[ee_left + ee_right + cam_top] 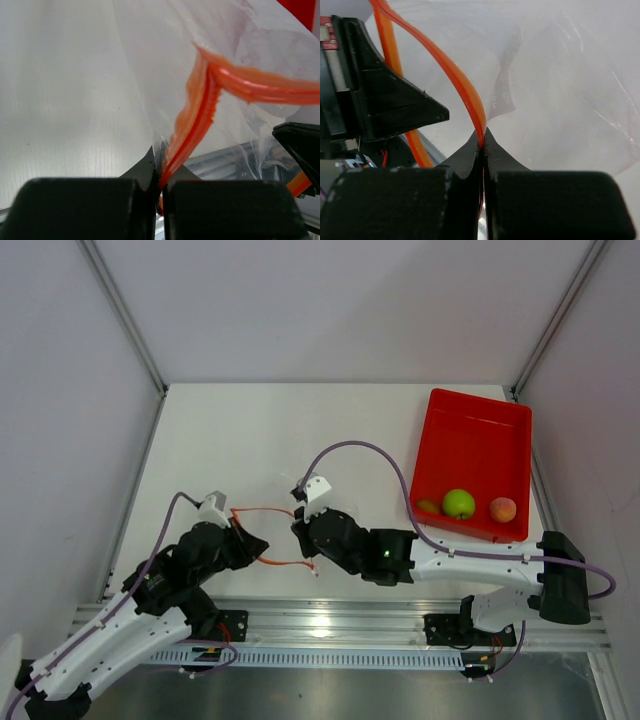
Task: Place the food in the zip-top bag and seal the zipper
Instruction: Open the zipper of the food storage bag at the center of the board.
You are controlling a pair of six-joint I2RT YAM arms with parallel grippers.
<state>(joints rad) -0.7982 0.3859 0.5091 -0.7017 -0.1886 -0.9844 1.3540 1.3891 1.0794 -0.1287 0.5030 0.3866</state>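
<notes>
The clear zip-top bag (pixel 150 60) hangs between my two grippers near the table's front edge. Its orange-red zipper (pixel 200 110) splits into two strands. My left gripper (pixel 161 177) is shut on one strand of the zipper. The right gripper (pixel 482 145) is shut on one strand of the zipper (pixel 455 75), with clear film (pixel 570 90) beyond it. In the top view the left gripper (pixel 255 543) and right gripper (pixel 298 530) stand close together, orange zipper (pixel 265 509) looping between them. The food lies in the red tray: green apple (pixel 459 503), peach (pixel 503 509), brown lump (pixel 428 506).
The red tray (pixel 480 430) stands at the back right of the white table, against the right wall. A metal rail (pixel 330 620) runs along the near edge under the arms. Purple cables arc over both arms.
</notes>
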